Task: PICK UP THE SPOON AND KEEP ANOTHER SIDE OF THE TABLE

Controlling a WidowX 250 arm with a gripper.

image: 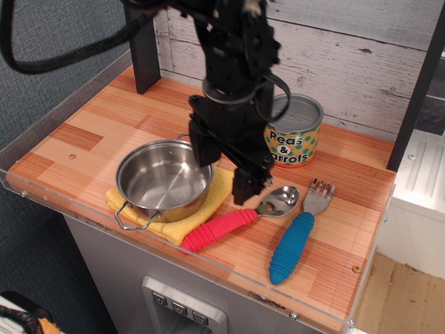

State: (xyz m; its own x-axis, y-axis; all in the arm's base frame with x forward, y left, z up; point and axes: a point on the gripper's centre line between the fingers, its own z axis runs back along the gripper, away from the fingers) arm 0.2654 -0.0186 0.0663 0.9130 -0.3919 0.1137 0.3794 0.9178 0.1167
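Jaws spread apart, nothing between them — gripper (224, 175) hangs over the table (83, 136), tips pointing down. Spoon (240, 217) lies flat just below and in front of the jaws, silver bowl right by the front finger tip, pink handle running away to the near rim. Pot (165, 178) on a yellow cloth (221, 186) sits beside the rear finger; fork (299, 236) beyond the spoon, can (295, 132) behind. Progress, as I read it: approach abt done, no grasp yet; pick, carry & put-down at the other side all left.
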